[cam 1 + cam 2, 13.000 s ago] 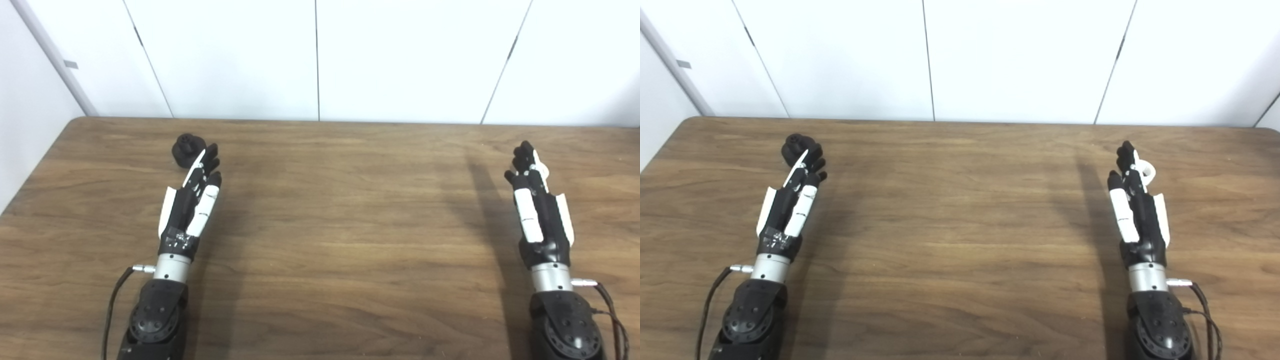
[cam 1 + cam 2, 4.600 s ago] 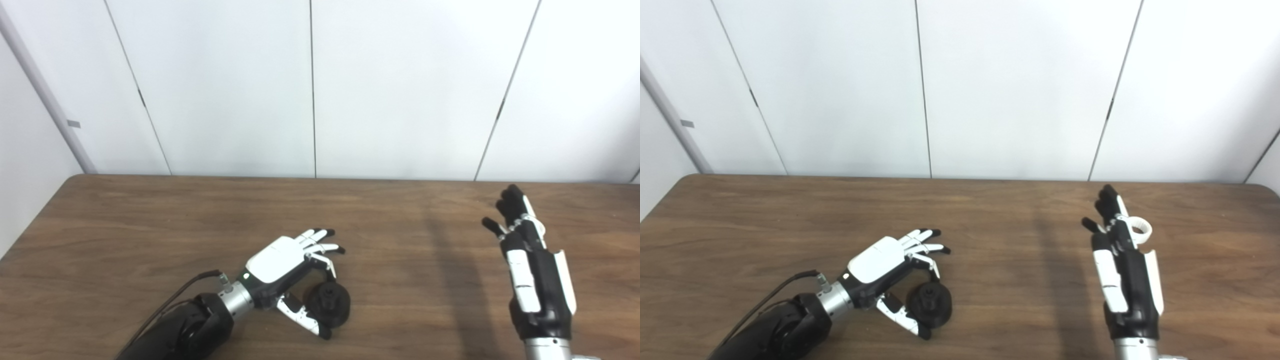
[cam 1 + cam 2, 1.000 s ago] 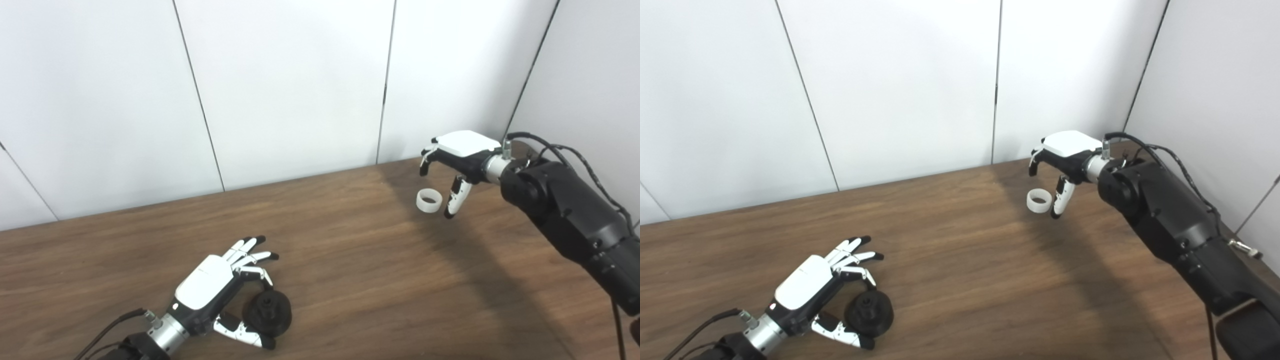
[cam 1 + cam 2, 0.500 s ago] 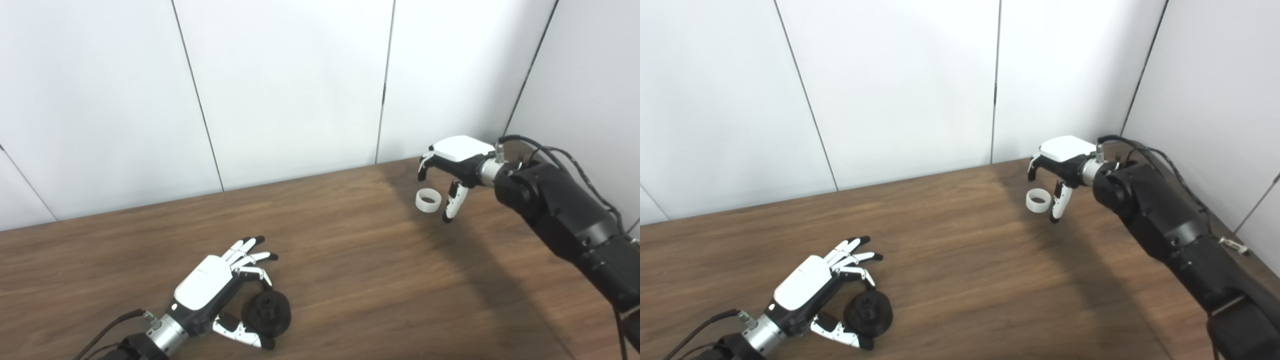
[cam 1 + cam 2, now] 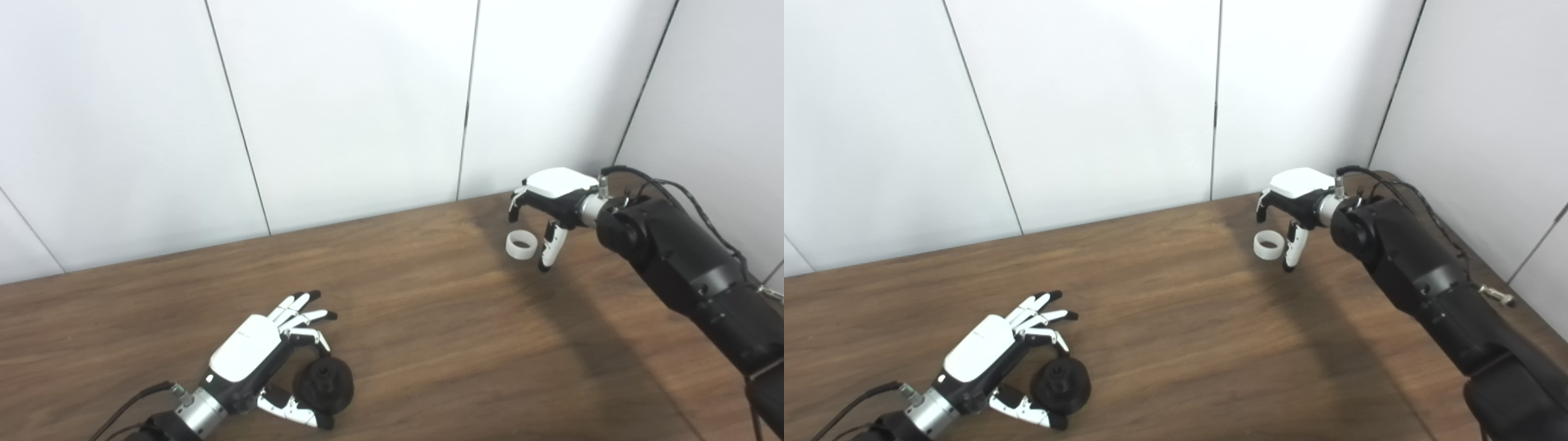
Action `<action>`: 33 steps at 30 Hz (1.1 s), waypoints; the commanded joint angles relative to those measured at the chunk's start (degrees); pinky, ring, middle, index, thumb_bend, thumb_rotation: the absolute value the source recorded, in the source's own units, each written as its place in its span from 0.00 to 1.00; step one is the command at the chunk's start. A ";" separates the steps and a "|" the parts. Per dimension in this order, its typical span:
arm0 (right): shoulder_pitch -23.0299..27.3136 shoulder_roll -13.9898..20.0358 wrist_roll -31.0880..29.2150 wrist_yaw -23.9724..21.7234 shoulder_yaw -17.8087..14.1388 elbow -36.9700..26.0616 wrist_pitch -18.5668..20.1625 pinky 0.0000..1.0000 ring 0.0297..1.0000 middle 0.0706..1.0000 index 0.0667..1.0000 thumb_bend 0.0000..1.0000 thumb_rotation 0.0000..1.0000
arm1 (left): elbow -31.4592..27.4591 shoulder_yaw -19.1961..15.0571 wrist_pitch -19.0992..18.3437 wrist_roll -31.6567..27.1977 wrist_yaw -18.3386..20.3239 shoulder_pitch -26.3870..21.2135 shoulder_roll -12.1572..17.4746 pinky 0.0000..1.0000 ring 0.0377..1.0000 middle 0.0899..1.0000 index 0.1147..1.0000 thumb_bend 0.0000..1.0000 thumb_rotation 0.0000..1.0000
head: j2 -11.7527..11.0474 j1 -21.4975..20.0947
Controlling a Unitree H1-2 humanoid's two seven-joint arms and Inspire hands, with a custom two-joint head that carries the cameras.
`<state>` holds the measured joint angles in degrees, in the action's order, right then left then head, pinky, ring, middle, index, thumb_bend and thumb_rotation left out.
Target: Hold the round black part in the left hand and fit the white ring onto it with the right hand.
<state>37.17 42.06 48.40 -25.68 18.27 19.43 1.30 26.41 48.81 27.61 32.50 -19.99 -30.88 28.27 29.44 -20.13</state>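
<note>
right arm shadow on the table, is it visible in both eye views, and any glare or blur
Left eye view: the right hand and its arm cast a broad soft shadow across the table. Right eye view: same shadow; the white ring stays sharp, with no glare. The round black part is dark, with little detail.

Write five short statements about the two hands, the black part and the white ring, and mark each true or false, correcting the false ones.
1. The white ring lies on the table. True.
2. The right hand has the ring lifted off the table. False: the hand hangs over the ring with its fingers apart, and the ring lies between fingers and thumb, not lifted.
3. The round black part sits at the left hand, between its fingers and thumb. True.
4. The ring is already fitted on the black part. False: the two lie far apart, ring at the far right, black part at the near left.
5. Both hands show white backs. True.
</note>
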 commanded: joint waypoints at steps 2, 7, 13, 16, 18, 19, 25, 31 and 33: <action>3.65 1.16 0.54 1.80 -0.49 -0.31 -0.34 0.90 1.00 0.91 0.72 0.93 0.17 | 0.49 1.37 -0.69 2.16 3.98 2.97 1.29 1.00 1.00 0.85 0.41 0.53 0.06 | 0.03 -0.10; 4.18 1.31 0.56 2.67 -0.40 0.83 -0.65 0.91 0.99 0.91 0.71 0.90 0.17 | -0.21 0.31 -0.70 2.40 5.53 3.46 1.19 1.00 1.00 0.86 0.41 0.53 0.06 | 0.17 0.12; 4.01 1.26 0.25 2.71 -0.28 1.10 -0.73 0.90 0.99 0.90 0.71 0.91 0.18 | -1.38 -1.00 -0.70 2.42 6.49 4.16 1.16 1.00 1.00 0.86 0.41 0.53 0.06 | 0.41 0.14; 3.82 0.98 0.28 2.32 0.08 1.11 -0.59 0.90 0.99 0.90 0.71 0.91 0.19 | -1.24 -1.09 -0.69 2.52 5.77 4.23 1.06 1.00 1.00 0.85 0.41 0.53 0.06 | 0.50 0.23; 3.83 0.78 0.30 2.19 0.40 1.43 -0.52 0.90 0.99 0.90 0.71 0.90 0.19 | -1.08 -1.04 -0.69 2.57 5.46 4.24 1.00 1.00 1.00 0.85 0.41 0.53 0.06 | 0.56 0.27; 3.81 0.67 0.36 2.23 0.53 1.55 -0.44 0.90 1.00 0.90 0.71 0.90 0.19 | -1.02 -1.04 -0.69 2.58 5.51 4.25 0.98 1.00 1.00 0.85 0.41 0.53 0.06 | 0.61 0.26; 3.52 0.15 0.62 2.94 0.81 2.04 -0.02 0.91 1.00 0.90 0.70 0.89 0.19 | -1.64 -1.47 -0.69 2.23 6.67 4.51 0.94 1.00 1.00 0.85 0.41 0.53 0.06 | 0.93 0.39; 3.10 -0.10 0.56 2.01 1.07 1.82 0.60 0.94 1.00 0.91 0.71 0.89 0.20 | -2.24 -1.95 -0.69 2.65 6.71 4.84 0.85 1.00 1.00 0.85 0.41 0.53 0.06 | 1.37 0.60; 3.06 -0.12 0.42 1.78 1.14 1.97 0.60 0.95 1.00 0.91 0.71 0.89 0.20 | -2.33 -2.11 -0.69 2.71 6.79 4.92 0.79 1.00 1.00 0.85 0.41 0.53 0.06 | 1.45 0.73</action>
<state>38.05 40.66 48.76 -24.63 19.94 22.22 1.62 23.59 45.04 27.37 32.48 -16.53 -28.32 28.15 30.85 -19.34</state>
